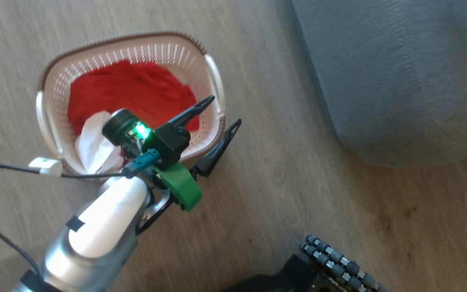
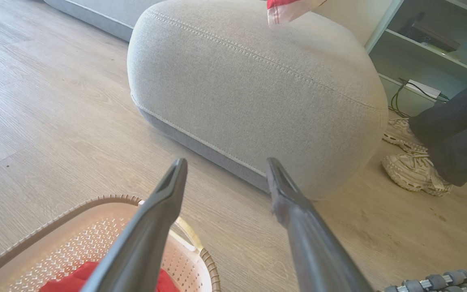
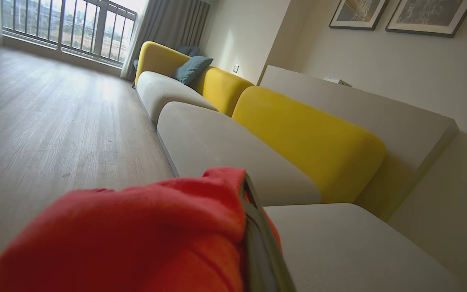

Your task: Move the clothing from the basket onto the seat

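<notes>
- Head view: the left gripper (image 1: 226, 109) hangs over the right rim of the basket (image 1: 108, 40), its two fingers spread wide and empty. It points nearly level, out past the basket toward the seat. The basket stands on the wooden floor (image 1: 290, 182) and holds red clothing (image 1: 136, 89) with a white patch (image 1: 95, 144) bunched at one end. The grey seat (image 1: 399, 73) lies well apart.
- Left wrist view: the spread left gripper (image 2: 226, 162) frames the seat (image 2: 249, 93) at its rounded corner. Below is the basket (image 2: 55, 217) with clothing (image 2: 79, 275) inside. A red-and-white fabric corner (image 2: 288, 9) dangles over the seat's top. A person's shoes (image 2: 414, 172) stand beside the seat.
- Right wrist view: the right gripper (image 3: 243, 182) is pressed together, pinching a red garment (image 3: 136, 227) held up near the seat (image 3: 225, 154), probably for laying down.
</notes>
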You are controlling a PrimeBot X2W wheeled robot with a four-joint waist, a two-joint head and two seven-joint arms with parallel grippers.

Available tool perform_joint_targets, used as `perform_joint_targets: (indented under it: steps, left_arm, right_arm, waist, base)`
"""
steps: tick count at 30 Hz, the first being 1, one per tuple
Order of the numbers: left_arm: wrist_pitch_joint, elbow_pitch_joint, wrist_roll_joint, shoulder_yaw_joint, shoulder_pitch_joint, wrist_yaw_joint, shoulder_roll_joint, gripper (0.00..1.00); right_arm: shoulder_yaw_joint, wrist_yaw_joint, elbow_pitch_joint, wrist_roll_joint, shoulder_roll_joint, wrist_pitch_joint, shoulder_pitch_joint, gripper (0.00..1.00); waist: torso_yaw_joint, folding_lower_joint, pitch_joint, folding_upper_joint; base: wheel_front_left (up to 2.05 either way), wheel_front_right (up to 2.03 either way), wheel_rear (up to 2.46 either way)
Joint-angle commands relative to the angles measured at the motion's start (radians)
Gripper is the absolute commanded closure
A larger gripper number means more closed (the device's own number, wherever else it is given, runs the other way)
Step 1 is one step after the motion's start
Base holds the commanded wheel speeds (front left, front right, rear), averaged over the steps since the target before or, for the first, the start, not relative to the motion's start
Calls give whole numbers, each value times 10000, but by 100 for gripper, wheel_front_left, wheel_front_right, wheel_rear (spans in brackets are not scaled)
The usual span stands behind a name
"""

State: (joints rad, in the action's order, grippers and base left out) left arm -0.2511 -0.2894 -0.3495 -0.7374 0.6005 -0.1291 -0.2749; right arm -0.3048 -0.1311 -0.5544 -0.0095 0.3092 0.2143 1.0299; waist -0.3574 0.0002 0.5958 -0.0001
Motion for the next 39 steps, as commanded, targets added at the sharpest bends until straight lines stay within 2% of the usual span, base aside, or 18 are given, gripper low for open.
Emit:
perform_joint_targets:
  steps: [1,5,9,18,25,26,27,28,32,33,39]
  left_arm:
    - [-107,440,10,236,265,-15,-205,0]
    - [-107,729,35,153,379,-15,-371,0]
    - [-107,935,28,104,406,-15,-477,0]
    - [-107,1188,66,10,431,-15,-796,0]
    - [-107,1271,70,93,438,-15,-844,0]
    - [-107,1261,63,110,423,-15,-837,0]
    - [-107,1240,53,121,405,-15,-832,0]
    - [-107,1218,37,120,393,-15,-823,0]
    - [-107,1185,-11,157,424,-15,-694,0]
    - [-107,1140,-33,176,432,-15,-590,0]
    - [-107,991,-103,358,395,-15,-241,0]
  right_arm:
    - [-322,4,177,-246,425,-161,352,100]
    - [-1790,4,-235,-1087,916,-591,1036,100]
    - [-2943,4,-344,-1867,1017,-961,1393,100]
    - [-4638,4,-728,-2576,249,-1259,1152,100]
    - [-5716,4,-1675,-2790,-112,-855,609,100]
    - [-5783,4,-1848,-2761,-122,-723,550,69]
    - [-5789,4,-2041,-2722,-127,-562,501,20]
    - [-5691,4,-2285,-2707,-104,-445,436,0]
    - [-5029,4,-3254,-2421,198,79,186,0]
    - [-4593,4,-3715,-2225,422,262,-14,0]
    - [-3513,4,-4573,-1459,967,456,-718,0]
  waist:
    - [283,-2,397,1]
    - [510,-2,764,1]
    - [663,-2,1080,1]
    - [853,-2,1674,1]
    - [915,-2,1692,1]
    - [900,-2,1665,1]
    - [880,-2,1624,1]
    - [864,-2,1570,1]
    - [875,-2,1258,1]
    - [922,-2,1046,1]
    - [1136,-2,400,1]
  base:
    - [0,0,0]
    - [0,0,0]
    - [0,0,0]
    - [0,0,0]
    - [0,0,0]
    - [0,0,0]
    - [0,0,0]
    - [0,0,0]
    - [0,0,0]
    - [0,0,0]
    - [0,0,0]
